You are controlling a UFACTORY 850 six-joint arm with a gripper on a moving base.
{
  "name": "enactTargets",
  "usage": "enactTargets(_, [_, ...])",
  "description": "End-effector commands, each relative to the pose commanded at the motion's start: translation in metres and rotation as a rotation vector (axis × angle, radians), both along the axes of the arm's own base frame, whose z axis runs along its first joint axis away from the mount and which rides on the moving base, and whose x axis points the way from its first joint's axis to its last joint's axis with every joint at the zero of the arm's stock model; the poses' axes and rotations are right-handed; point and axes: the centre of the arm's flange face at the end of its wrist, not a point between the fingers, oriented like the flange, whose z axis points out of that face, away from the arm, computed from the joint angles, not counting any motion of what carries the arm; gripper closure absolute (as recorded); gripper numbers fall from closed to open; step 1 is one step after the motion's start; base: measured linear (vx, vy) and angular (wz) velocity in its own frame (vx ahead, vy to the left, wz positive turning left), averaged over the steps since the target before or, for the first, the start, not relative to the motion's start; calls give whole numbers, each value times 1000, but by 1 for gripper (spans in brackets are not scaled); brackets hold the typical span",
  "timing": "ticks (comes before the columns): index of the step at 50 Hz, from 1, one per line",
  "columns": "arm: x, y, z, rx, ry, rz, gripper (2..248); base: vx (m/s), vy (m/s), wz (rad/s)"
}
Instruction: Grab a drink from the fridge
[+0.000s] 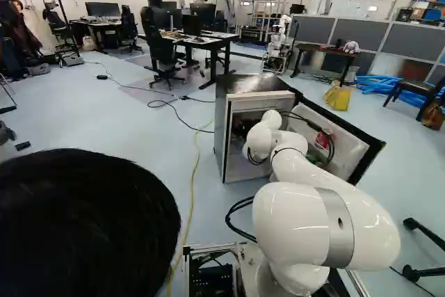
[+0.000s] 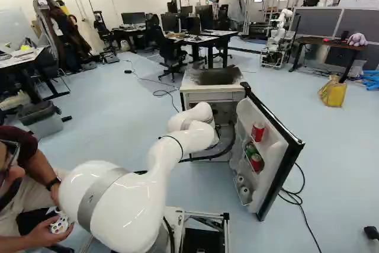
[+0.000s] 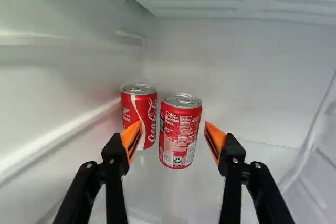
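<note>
Pale workshop floor (image 2: pixel 130 122) surrounds the small fridge (image 1: pixel 254 83), whose door (image 2: pixel 273 161) stands open, with the white arm (image 2: pixel 118 205) reaching into the cabinet. Inside, two red cans stand upright: the nearer can (image 3: pixel 180 132) and, just beside and behind it towards the cabinet's side wall (image 3: pixel 58 87), the farther can (image 3: pixel 140 109). The gripper (image 3: pixel 172 125) is open and holds nothing; its orange pads (image 3: pixel 213 139) appear on either side of the nearer can, though whether the tips reach it in depth cannot be told. The step in hand is judged to be the final approach. The nearer can appears off-centre, closer to the pad away from the farther can; a slight shift to that side would even the gaps and draw the opposite finger clear of its neighbour. Best practice is a slow, level advance until both pads flank the can's body, then an even close. Too deep a reach could push the farther can into the wall; thin metal calls for moderate pressure, and a short upright lift should precede withdrawal.
</note>
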Motion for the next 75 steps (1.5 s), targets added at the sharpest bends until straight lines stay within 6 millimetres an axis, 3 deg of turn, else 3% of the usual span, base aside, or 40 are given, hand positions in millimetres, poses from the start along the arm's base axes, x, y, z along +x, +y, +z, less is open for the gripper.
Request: enactTargets(75, [8,0,-6,-27,-9,-8,75,0,0,0])
